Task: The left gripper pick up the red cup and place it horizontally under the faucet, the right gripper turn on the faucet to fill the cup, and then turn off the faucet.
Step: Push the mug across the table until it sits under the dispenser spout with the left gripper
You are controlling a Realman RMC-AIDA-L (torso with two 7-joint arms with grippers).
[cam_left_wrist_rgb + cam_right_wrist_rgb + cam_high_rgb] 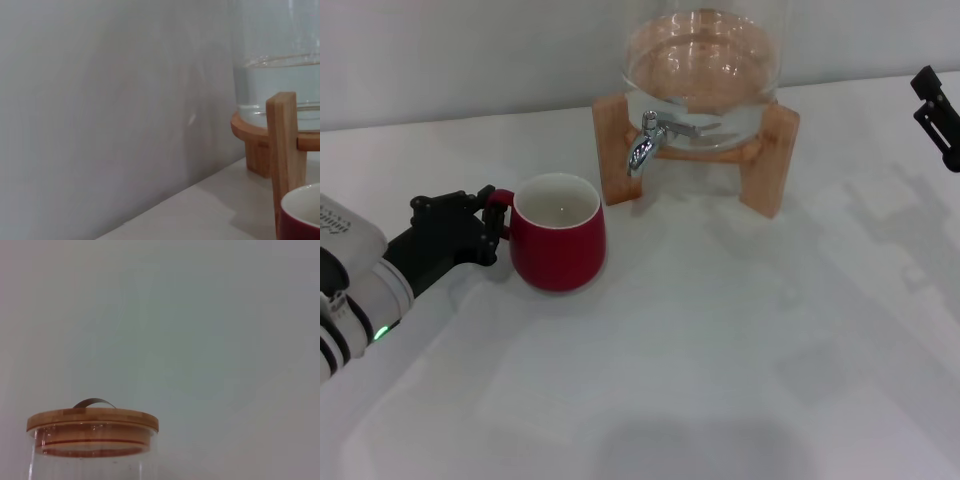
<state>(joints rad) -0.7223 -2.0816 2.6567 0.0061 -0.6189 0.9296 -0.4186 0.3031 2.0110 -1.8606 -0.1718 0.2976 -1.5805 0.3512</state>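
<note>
The red cup (558,240) stands upright on the white table, to the left of and in front of the faucet (645,145). My left gripper (492,225) reaches in from the left, and its black fingers close around the cup's small handle. The cup's white rim shows in the corner of the left wrist view (302,212). The chrome faucet sticks out of the glass jar (705,60), spout down, with nothing under it. My right gripper (935,110) hangs at the far right edge, well away from the faucet.
The jar holds water and rests on a wooden stand (770,165), whose leg (285,150) shows in the left wrist view. The right wrist view shows the jar's wooden lid (92,419). A grey wall runs behind the table.
</note>
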